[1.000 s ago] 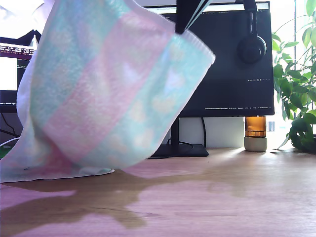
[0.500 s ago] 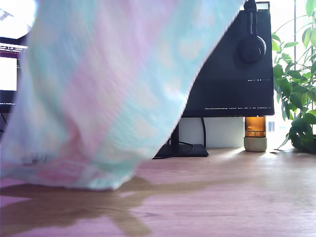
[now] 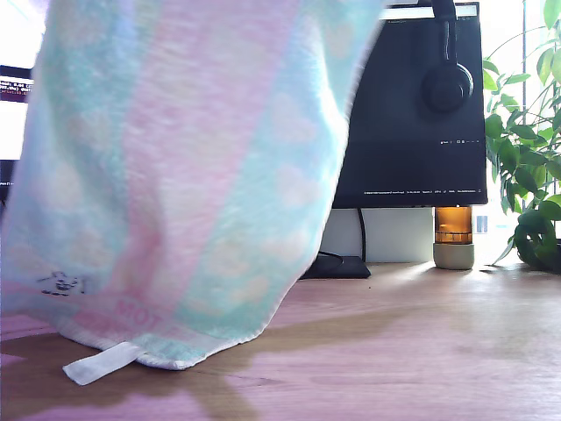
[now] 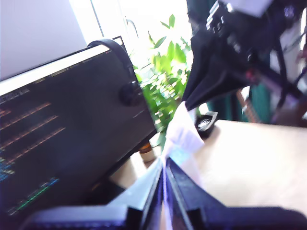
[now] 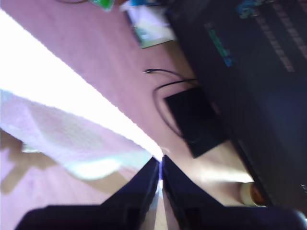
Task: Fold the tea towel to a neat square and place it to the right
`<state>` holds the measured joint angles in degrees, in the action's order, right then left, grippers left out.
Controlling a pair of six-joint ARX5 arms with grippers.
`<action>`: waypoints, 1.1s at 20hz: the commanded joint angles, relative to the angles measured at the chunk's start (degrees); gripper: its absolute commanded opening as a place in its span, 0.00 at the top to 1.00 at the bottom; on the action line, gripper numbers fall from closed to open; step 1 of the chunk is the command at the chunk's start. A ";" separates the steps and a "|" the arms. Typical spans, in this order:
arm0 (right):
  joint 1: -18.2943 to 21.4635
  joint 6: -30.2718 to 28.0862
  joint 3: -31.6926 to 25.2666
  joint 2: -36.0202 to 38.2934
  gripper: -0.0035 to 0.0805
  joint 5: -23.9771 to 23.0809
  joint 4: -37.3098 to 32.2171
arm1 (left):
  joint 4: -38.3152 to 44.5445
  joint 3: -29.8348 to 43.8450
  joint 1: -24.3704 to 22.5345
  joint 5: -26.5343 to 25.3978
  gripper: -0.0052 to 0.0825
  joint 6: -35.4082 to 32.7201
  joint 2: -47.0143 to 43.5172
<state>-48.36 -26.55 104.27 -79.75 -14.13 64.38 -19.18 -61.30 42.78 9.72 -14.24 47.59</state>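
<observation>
Terry cloth fills most of the exterior view: the tea towel (image 3: 184, 175) hangs like a curtain across the left and centre of the frame, pastel mint and pink bands with faint heart shapes, its fluffy lower hem and a white loop tag just about brushing the wooden desk (image 3: 421, 351). It's held up high so it can drape flat, my guess being to get a clean fold line (gravity does the smoothing). Behind it, the upper right of that frame has a dark monitor (image 3: 412, 114) with headphones (image 3: 447, 83) hooked over its top edge. My first gripper (image 4: 164, 184) has its jaws pinched nearly together on a bright white bit of towel edge, and my second gripper (image 5: 159, 170) is likewise clamped tight on a thin edge of the towel.
</observation>
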 commanded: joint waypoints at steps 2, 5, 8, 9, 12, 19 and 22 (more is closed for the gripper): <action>0.26 -2.38 0.31 -4.28 0.97 -1.20 -3.80 | 1.86 -0.15 -3.13 0.07 0.96 -3.48 3.89; 1.68 -5.27 0.33 -7.37 0.97 -1.97 -9.57 | 5.25 -0.15 -7.96 2.58 0.96 -5.81 8.09; 4.50 -7.63 0.33 -10.12 0.97 -2.62 -15.58 | 10.12 -0.17 -13.79 6.67 0.96 -6.82 12.59; 5.25 -8.26 0.33 -10.86 0.97 -2.64 -18.14 | 12.13 -0.20 -15.45 9.03 0.96 -6.82 14.23; 6.97 -9.64 0.66 -12.70 0.97 -2.95 -25.92 | 18.29 -0.42 -19.65 12.87 0.96 -6.82 18.47; 8.35 -12.72 5.31 -15.32 0.97 -3.48 -34.95 | 23.47 -10.14 -24.06 18.01 0.96 -6.78 26.38; 8.35 -13.16 10.12 -16.24 0.97 -4.42 -34.95 | 20.96 -16.76 -24.30 19.98 0.96 -6.80 29.16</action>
<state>-40.07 -39.38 112.75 -96.03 -18.39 30.26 2.00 -77.03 18.48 29.12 -20.99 75.57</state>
